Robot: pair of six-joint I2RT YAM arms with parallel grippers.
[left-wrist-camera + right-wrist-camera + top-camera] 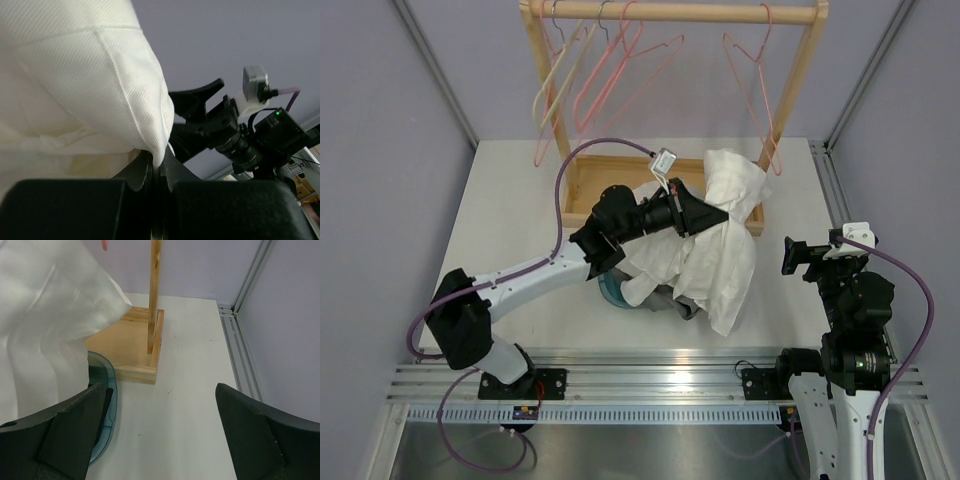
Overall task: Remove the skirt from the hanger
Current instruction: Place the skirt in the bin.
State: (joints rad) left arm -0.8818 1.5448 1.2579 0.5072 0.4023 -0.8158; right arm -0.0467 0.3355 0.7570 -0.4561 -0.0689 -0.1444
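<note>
My left gripper is shut on a white textured garment and holds it up over the teal tub. In the left wrist view the cloth is pinched between the closed jaws of that gripper. A small patch of mid-grey fabric, perhaps the skirt, shows under the white cloth at the tub; the rest is hidden. The wrist camera sticks up behind the left wrist. My right gripper is open and empty to the right of the cloth, also in its wrist view.
A wooden rack with a tray base stands at the back, with several pink hangers on its rail. Its post and base are ahead of the right gripper, the tub rim at its left finger.
</note>
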